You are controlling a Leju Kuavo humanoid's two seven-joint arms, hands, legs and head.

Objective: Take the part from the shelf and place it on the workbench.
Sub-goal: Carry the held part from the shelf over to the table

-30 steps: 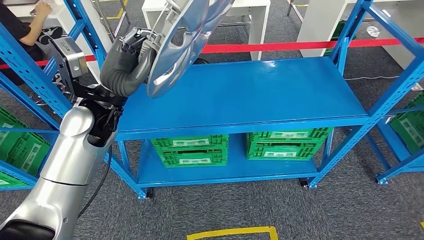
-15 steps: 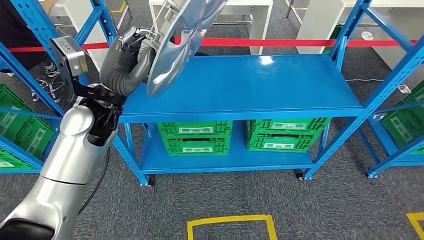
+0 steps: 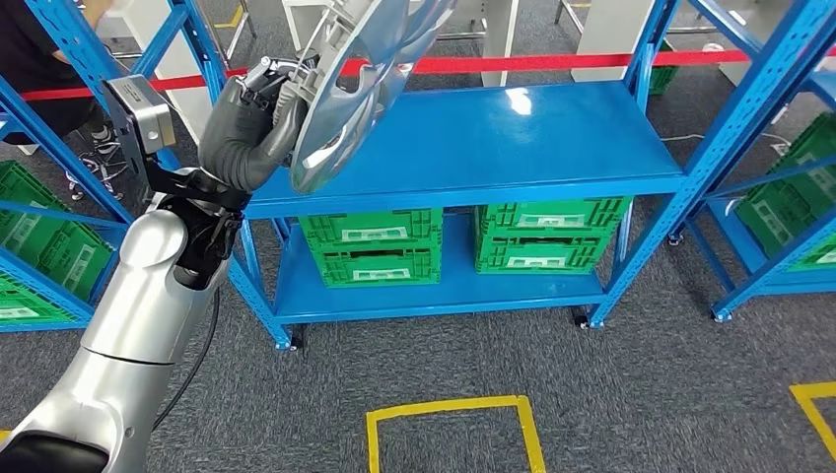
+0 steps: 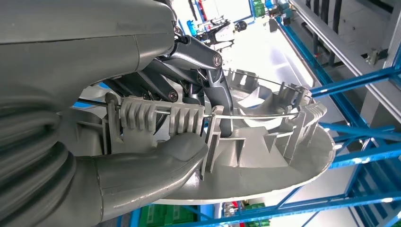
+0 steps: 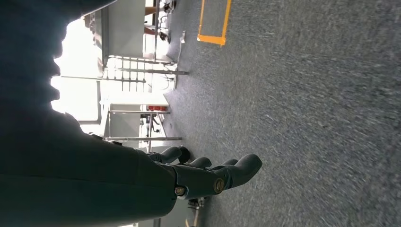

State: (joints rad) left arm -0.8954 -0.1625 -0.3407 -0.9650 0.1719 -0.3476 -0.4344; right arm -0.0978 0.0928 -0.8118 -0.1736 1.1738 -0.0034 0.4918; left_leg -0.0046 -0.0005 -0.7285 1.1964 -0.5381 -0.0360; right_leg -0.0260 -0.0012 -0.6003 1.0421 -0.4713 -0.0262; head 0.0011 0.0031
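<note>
Shifted since the earlier frames is the whole head view: the camera has moved, so the blue shelf (image 3: 473,148) now sits higher and further left in the picture and more carpet shows below it, while the left hand (image 3: 251,123) and its load keep the same place in the frame. That hand grips the part (image 3: 355,84), a silver wheel cover, by its rim and holds it raised and tilted on edge, above the shelf's left end and not touching it. In the left wrist view the thick thumb (image 4: 156,163) presses against the ribbed back of the cover's rim while the darker fingers (image 4: 215,82) hook over the rim from the other side, pinching it between them; the cover's clips and wire ring stretch away beyond the fingertips. Four green crates (image 3: 373,246) stand on the shelf's lower level, well below the hand. The right hand (image 5: 213,177) hangs over grey carpet, its fingers lying close together, extended and holding nothing. A yellow floor marking (image 3: 453,434) lies on the carpet in front of the shelf.
</note>
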